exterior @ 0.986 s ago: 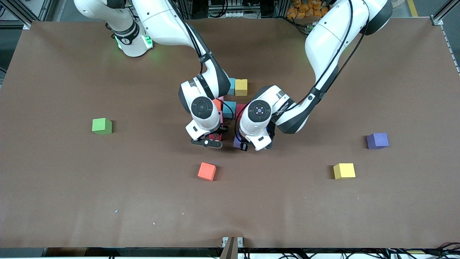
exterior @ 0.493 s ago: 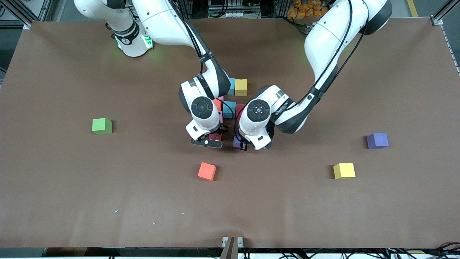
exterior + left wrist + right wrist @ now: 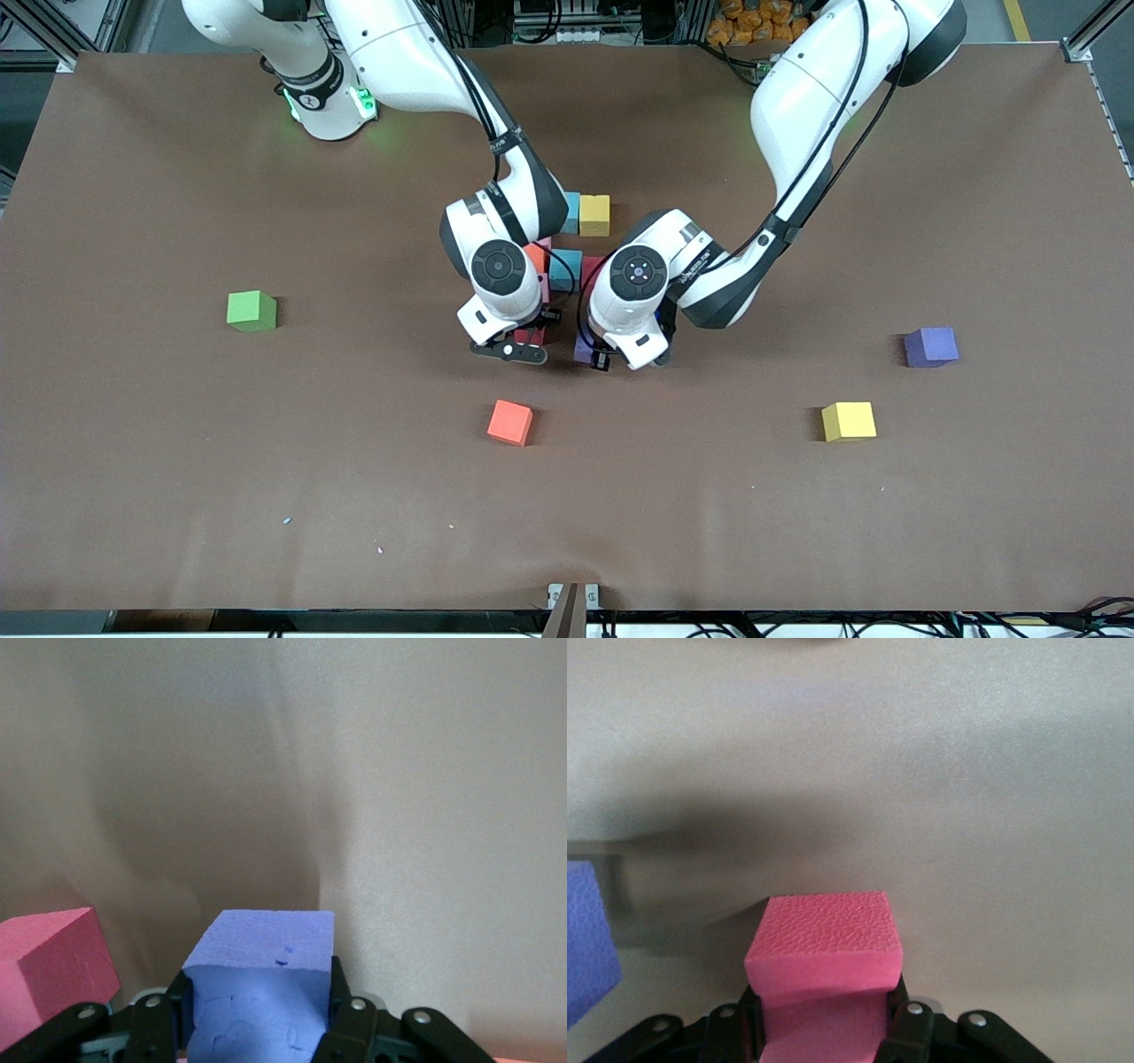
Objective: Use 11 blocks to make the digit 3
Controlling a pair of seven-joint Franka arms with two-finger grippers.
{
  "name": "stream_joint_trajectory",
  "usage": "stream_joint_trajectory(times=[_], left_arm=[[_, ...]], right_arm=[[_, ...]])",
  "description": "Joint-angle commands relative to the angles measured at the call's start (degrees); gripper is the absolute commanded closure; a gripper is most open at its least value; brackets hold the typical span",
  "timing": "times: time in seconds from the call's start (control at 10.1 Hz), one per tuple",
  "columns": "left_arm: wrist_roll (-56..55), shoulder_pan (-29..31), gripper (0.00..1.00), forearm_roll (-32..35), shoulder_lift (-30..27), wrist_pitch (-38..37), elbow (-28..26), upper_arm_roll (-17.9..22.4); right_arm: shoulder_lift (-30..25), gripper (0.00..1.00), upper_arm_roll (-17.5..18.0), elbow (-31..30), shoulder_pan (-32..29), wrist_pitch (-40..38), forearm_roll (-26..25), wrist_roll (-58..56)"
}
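Note:
My right gripper (image 3: 528, 342) is shut on a crimson block (image 3: 532, 336), which looks pink in the right wrist view (image 3: 824, 943), low at the table. My left gripper (image 3: 592, 353) is shut on a purple block (image 3: 583, 351), also seen in the left wrist view (image 3: 261, 952), right beside it. Each wrist view shows the other held block at its edge. Just farther from the front camera, partly hidden by the hands, sit a yellow block (image 3: 594, 215), two light blue blocks (image 3: 565, 269), an orange one (image 3: 535, 257), a pink one (image 3: 543, 242) and a crimson one (image 3: 594, 264).
Loose on the brown table (image 3: 177, 487) lie an orange block (image 3: 509, 422) nearer the front camera, a yellow block (image 3: 848, 421) and a purple block (image 3: 931, 346) toward the left arm's end, and a green cube (image 3: 252, 311) toward the right arm's end.
The left hand with the purple block has not visibly moved. The right arm has not visibly moved.

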Motion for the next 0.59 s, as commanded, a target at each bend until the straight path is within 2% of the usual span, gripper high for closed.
stream_joint_trajectory(times=[0.0, 0.49], left_arm=[[-0.6, -1.0, 0.42, -1.2, 0.3, -1.0, 1.4, 0.9], [-0.6, -1.0, 0.42, -1.3, 0.4, -1.0, 1.4, 0.9]], right_arm=[[0.8, 1.00, 0.5, 0.8, -0.5, -1.1, 1.0, 1.5], [0.7, 1.00, 0.5, 0.7, -0.1, -1.2, 1.0, 2.1]])
